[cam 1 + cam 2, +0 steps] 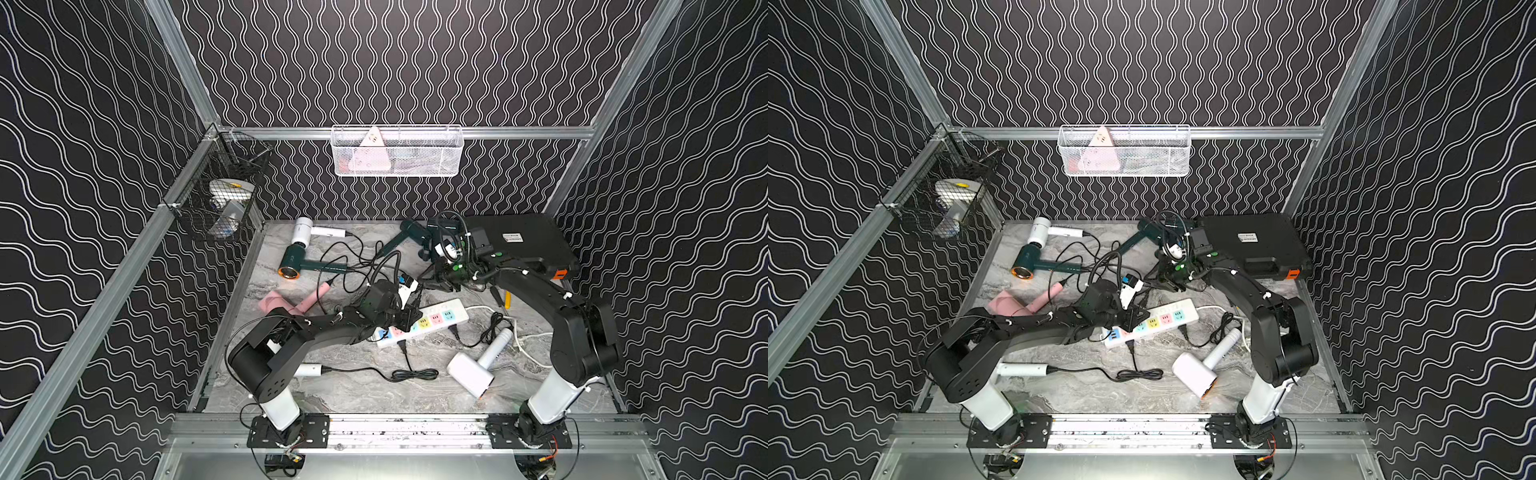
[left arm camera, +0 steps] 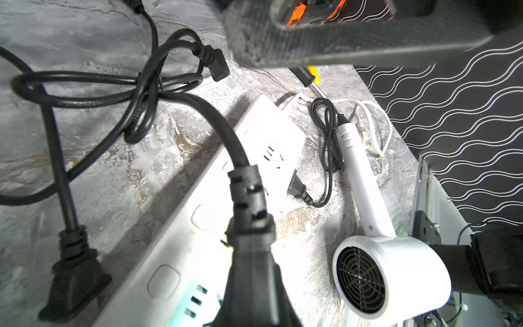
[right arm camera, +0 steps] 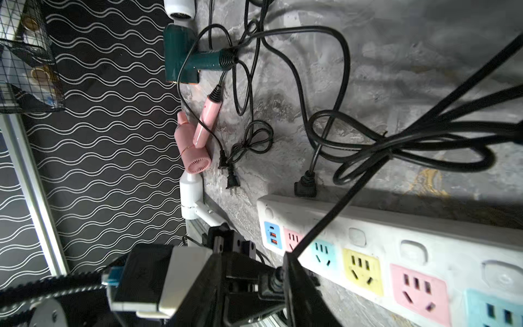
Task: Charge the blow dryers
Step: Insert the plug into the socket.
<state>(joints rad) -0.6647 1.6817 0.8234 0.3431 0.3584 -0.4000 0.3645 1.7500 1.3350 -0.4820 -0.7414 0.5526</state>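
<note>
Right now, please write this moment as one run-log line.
phase: plugging in | left gripper: shut on black plug | plug: over power strip | right gripper: state unclear

even overhead light, blown-out whites, blurred wrist-view foregrounds

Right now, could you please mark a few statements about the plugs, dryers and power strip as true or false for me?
1. The left jaws are shut on a black plug over the power strip. True.
2. The pink blow dryer sits in the white wire basket. False: it lies on the table.
3. A white blow dryer lies near the right arm's base. True.
4. The strip's yellow socket holds a plug. False: it is empty.
</note>
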